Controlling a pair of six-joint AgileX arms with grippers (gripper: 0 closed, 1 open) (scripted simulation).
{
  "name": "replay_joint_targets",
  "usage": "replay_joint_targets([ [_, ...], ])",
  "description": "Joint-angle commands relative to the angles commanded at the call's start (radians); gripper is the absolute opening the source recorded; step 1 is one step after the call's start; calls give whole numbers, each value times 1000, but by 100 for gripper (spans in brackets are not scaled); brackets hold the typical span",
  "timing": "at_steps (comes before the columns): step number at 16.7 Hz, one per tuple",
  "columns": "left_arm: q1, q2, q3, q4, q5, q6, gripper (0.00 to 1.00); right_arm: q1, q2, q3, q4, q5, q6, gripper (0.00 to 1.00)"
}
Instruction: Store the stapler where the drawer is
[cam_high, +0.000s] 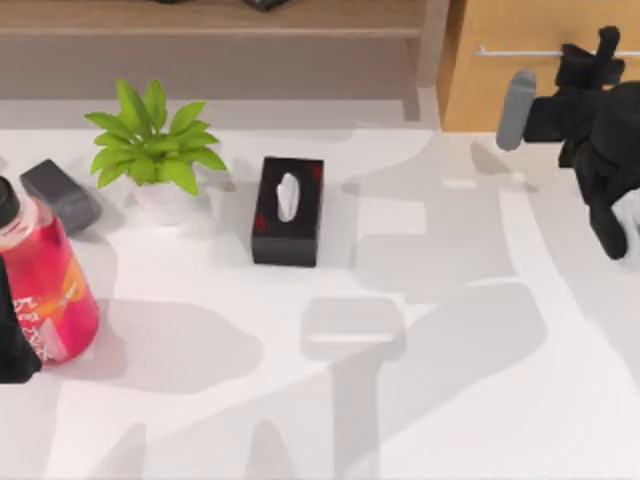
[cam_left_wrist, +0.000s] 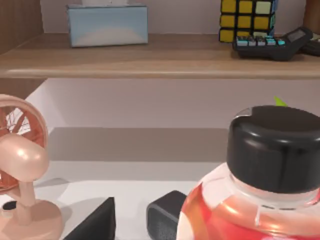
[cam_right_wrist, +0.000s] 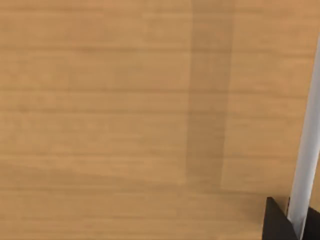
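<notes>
The stapler (cam_high: 60, 192) is a small dark grey block lying at the table's far left, beside the potted plant; in the left wrist view the stapler (cam_left_wrist: 164, 220) pokes out from behind a red bottle. The wooden drawer (cam_high: 510, 95) stands pushed in at the back right, with its silver bar handle (cam_high: 520, 52) across the front. My right gripper (cam_high: 603, 48) is at that handle. In the right wrist view the handle (cam_right_wrist: 306, 145) runs between its black fingertips (cam_right_wrist: 276, 224), which sit tight against it. My left gripper (cam_high: 14, 345) stays parked at the left edge, near the bottle.
A red bottle with a black cap (cam_high: 45, 275) stands in front of the stapler. A green plant (cam_high: 155, 145) and a black tissue box (cam_high: 288, 210) sit mid-table. A wooden shelf (cam_left_wrist: 150, 57) holds a blue box, a puzzle cube and a calculator. A pink fan (cam_left_wrist: 20, 165) stands below it.
</notes>
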Motion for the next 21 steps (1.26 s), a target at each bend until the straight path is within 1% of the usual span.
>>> replay_joint_targets([
  [2,0,0,0,0,0,0,100,0,0,0,0,0,0,0],
  [15,0,0,0,0,0,0,100,0,0,0,0,0,0,98],
  [16,0,0,0,0,0,0,100,0,0,0,0,0,0,100],
  [21,0,0,0,0,0,0,100,0,0,0,0,0,0,100],
])
